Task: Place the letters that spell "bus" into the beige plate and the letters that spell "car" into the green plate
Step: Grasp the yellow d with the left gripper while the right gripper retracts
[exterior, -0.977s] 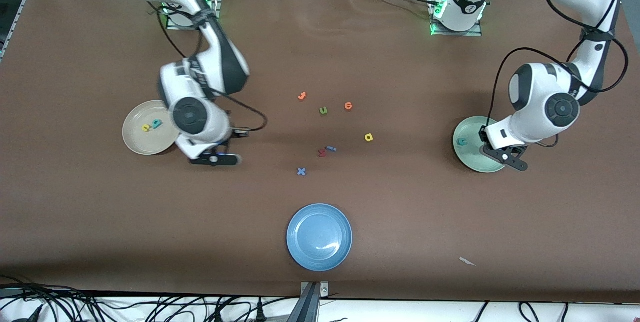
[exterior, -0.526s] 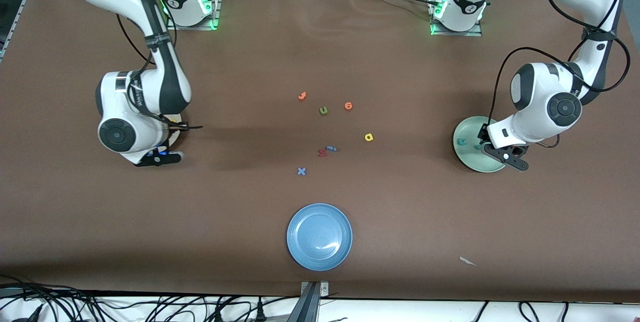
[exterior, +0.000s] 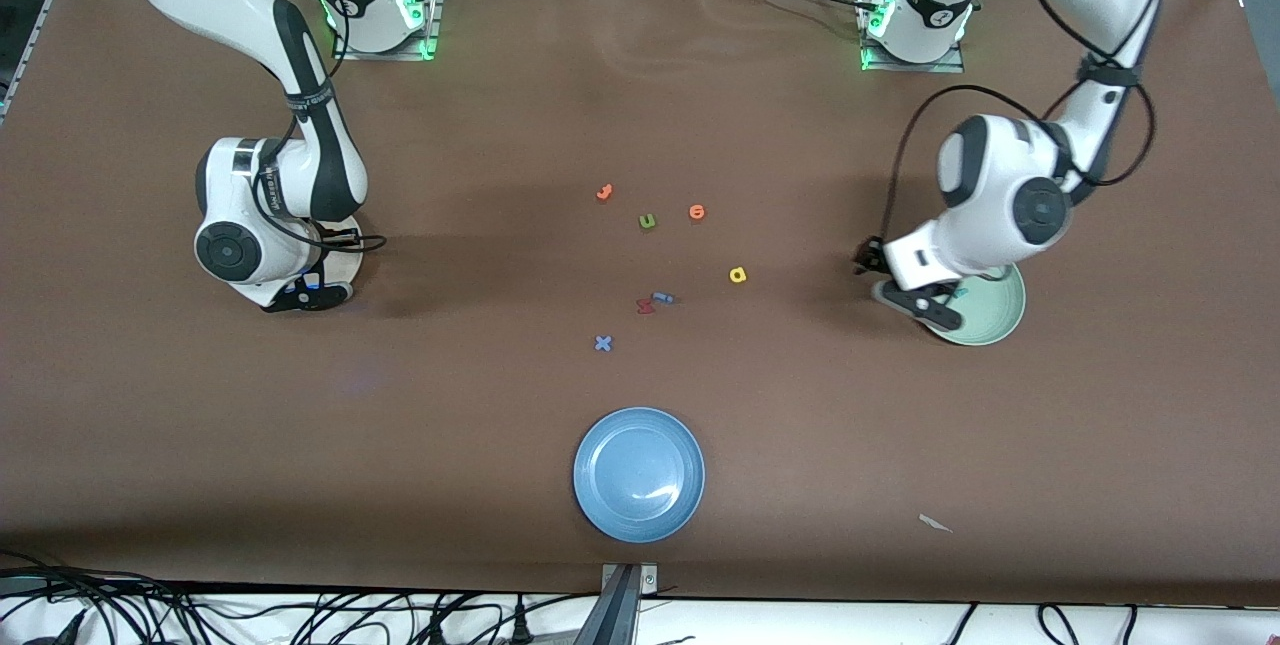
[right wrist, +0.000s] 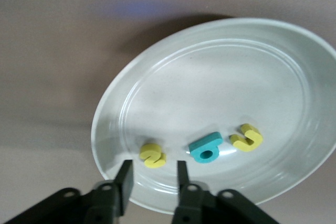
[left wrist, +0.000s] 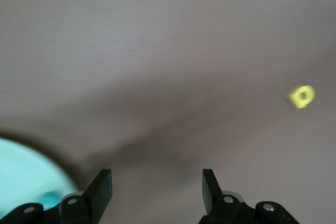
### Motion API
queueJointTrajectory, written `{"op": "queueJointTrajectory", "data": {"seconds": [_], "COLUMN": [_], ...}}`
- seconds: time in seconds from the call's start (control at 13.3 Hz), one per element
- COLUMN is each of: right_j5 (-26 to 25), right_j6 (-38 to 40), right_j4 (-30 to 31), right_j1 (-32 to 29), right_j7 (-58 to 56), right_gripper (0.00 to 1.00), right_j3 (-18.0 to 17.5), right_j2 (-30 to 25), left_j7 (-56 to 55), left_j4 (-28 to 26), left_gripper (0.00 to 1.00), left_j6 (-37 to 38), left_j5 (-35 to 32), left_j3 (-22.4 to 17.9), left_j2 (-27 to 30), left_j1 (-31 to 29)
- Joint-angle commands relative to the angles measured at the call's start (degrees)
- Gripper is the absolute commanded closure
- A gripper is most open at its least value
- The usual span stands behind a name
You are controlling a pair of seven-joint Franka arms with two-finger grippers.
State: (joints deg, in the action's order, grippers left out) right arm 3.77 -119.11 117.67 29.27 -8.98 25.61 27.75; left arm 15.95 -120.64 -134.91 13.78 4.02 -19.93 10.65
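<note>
Bus letters [right wrist: 206,149] all down in beige plate [right wrist: 105,129] by the desk's [exterior: 640,75] right-arm end, under empty, slightly parted right claw [right wrist: 152,174]; one teal letter [exterior: 960,293] visible in green plate [exterior: 995,320], yellow a [exterior: 738,274] yet to go, mid-desk, empty left claw [left wrist: 157,182] spread wide beside that plate.

A brown table [exterior: 300,445] filled the scene. Black cables [exterior: 200,615] lay tangled along its near edge, on a white floor.
</note>
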Motion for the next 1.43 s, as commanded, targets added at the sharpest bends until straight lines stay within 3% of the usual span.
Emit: {"op": "queueJointTrajectory", "data": {"seconds": [0.0, 0.15, 0.38, 0.6, 0.98, 1.2, 1.35], "right_j5": [0.7, 0.7, 0.7, 0.6, 0.4, 0.4, 0.5], "right_j6": [1.6, 8.4, 23.3, 31.9, 38.4, 40.3, 40.5], "right_j4": [0.2, -5.1, -20.6, -32.2, -42.1, -43.1, -43.1], "right_j1": [0.4, 0.4, 0.4, 0.4, 0.4, 0.3, -1.7], "right_j7": [-1.0, -0.3, 0.1, 0.3, -0.3, -0.3, 0.0], "right_gripper": [0.0, 0.0, 0.0, 0.01, 0.01, 0.01, 0.01], "right_j3": [0.3, 0.6, 0.7, 1.1, 4.0, 5.3, 3.9], "right_j2": [-4.4, -7.2, -7.3, -7.3, -7.7, -7.8, -8.4], "left_j7": [-8.7, -14.9, -19.8, -20.3, -25.5, -25.5, -25.5], "left_j4": [-0.7, -0.6, -0.6, 3.7, 5.5, 5.4, 5.4], "left_gripper": [0.22, 0.22, 0.23, 0.23, 0.23, 0.23, 0.23], "left_j6": [-3.7, -7.1, -14.9, -16.6, -17.7, -19.2, -19.2], "left_j5": [1.6, 2.2, 2.7, 3.0, 2.7, 2.2, 2.2], "left_j3": [2.3, 2.7, 3.1, 3.1, 3.0, 3.0, 2.9], "left_j2": [-0.5, -2.5, -6.9, -9.7, -12.1, -13.4, -13.5], "left_j1": [3.6, 7.4, 11.3, 13.3, 16.0, 17.0, 17.0]}}
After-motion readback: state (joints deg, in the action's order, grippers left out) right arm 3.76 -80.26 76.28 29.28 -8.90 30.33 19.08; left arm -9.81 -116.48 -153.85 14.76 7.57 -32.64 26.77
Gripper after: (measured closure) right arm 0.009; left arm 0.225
